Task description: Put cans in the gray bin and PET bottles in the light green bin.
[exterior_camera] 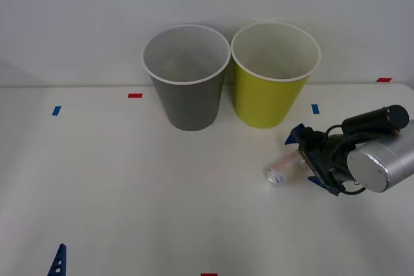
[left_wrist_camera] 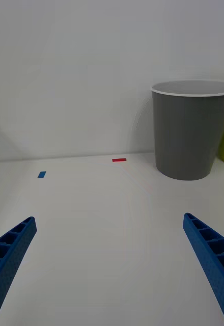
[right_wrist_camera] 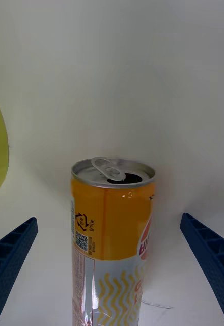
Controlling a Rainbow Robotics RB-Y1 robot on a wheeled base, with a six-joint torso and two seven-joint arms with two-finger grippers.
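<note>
- One can on the table, lying on its side, silver top toward the table's middle, just in front of the light green bin and a bit to its right; we read that as waiting for pickup, not yet lifted
- Right gripper sits at the can's far end, low over the table; blue fingers spread wide either side of the can body, not touching it in the right wrist view; so apart, nothing clamped yet
- We judge the arm lined up along the can's length so the fingers can close across its sides; orange band and opened tab face away from the wrist
- Right arm reaches in low from the right edge, wrist tilted steeply down, pointing left across the table
- Gray bin stands upright beside the green one, rims almost touching; that's the can's target, well apart from it, past the green bin
- Left gripper parked well above the table at the near left; fingers apart, holding nothing, facing the gray bin
</note>
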